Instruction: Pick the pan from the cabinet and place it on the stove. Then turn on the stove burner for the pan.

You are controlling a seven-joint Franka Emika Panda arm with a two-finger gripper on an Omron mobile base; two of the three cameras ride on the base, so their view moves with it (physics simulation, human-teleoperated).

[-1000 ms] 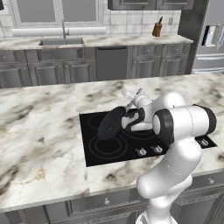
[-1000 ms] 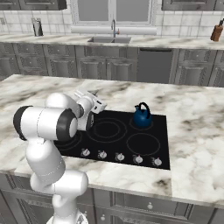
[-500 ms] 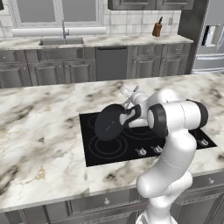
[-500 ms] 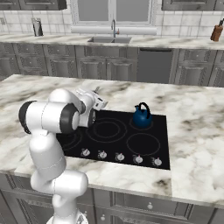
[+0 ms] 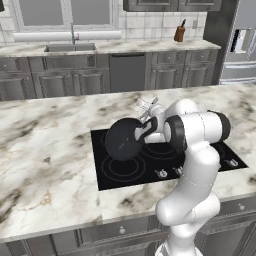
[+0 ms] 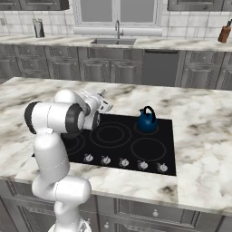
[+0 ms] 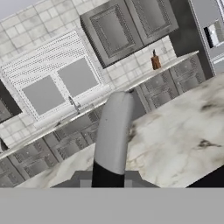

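Around the stove (image 5: 120, 175) we see bare marble countertop (image 5: 45, 150) on every side, and the blue kettle (image 6: 147, 119) sits on its far right burner, well apart from us. Our gripper (image 5: 146, 131) is clamped on the handle (image 7: 111, 131) of the pan (image 5: 123, 139). That pan hangs tilted on edge above the stove's left burners, round, shallow and black, its grey handle running straight out from our gripper.
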